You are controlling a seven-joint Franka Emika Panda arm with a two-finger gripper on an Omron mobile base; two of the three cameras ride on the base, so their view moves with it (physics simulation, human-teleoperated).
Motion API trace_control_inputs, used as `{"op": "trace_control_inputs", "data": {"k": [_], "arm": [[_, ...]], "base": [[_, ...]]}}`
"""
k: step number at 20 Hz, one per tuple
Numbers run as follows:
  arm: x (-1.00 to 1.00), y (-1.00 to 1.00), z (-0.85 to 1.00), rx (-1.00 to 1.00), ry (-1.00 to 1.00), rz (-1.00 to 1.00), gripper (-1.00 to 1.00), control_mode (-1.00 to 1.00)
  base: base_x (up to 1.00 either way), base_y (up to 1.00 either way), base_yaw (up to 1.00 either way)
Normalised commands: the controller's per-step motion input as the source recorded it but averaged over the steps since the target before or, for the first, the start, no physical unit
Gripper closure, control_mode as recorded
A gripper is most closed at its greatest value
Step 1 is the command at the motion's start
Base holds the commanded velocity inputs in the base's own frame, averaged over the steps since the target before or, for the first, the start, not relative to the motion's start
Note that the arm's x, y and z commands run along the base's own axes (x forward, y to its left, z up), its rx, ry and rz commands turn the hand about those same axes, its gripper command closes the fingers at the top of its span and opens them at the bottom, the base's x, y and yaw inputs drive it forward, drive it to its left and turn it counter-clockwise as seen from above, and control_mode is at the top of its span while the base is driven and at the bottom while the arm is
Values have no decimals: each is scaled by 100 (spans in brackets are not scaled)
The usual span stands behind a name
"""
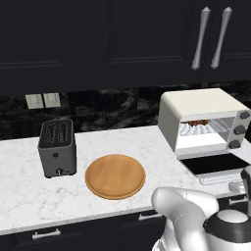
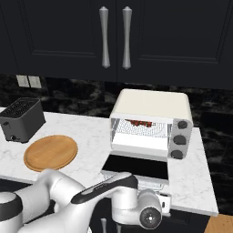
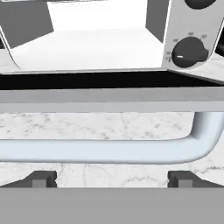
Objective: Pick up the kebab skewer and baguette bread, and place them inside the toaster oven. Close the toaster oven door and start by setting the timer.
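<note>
The toaster oven (image 1: 196, 105) (image 2: 152, 103) stands at the right of the counter, and its door (image 1: 215, 164) (image 2: 136, 166) lies folded down flat in front. The kebab skewer (image 1: 197, 122) (image 2: 139, 123) rests on the wire rack inside. The baguette bread is hidden. In the hand view my gripper (image 3: 112, 179) is open, fingertips (image 3: 41, 178) wide apart, with the door's pale handle bar (image 3: 100, 151) lying crosswise just ahead of them, untouched. A dark timer knob (image 3: 189, 51) sits on the oven's right panel.
A dark grey slot toaster (image 1: 57, 147) (image 2: 20, 119) stands at the left. A round wooden board (image 1: 115, 175) (image 2: 50, 151) lies between it and the oven. Dark upper cabinets with long handles (image 1: 201, 39) hang above. The counter's front edge (image 1: 98, 218) is close below the door.
</note>
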Motion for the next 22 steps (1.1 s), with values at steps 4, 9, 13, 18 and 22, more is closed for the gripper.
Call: {"op": "trace_control_inputs", "data": {"k": [4,9,13,18,22], "arm": [[4,8,61,0,-9,0,-100,-100],[12,5,70,0,-6,-1,-100,-100],[9,1,48,0,-1,-1,-100,-100],[-6,-6,-6,0,0,0,-100,-100],[-36,-31,-44,0,1,0,-100,-100]], "base": [[0,0,0],[0,0,0],[0,0,0],[0,0,0],[0,0,0]]}}
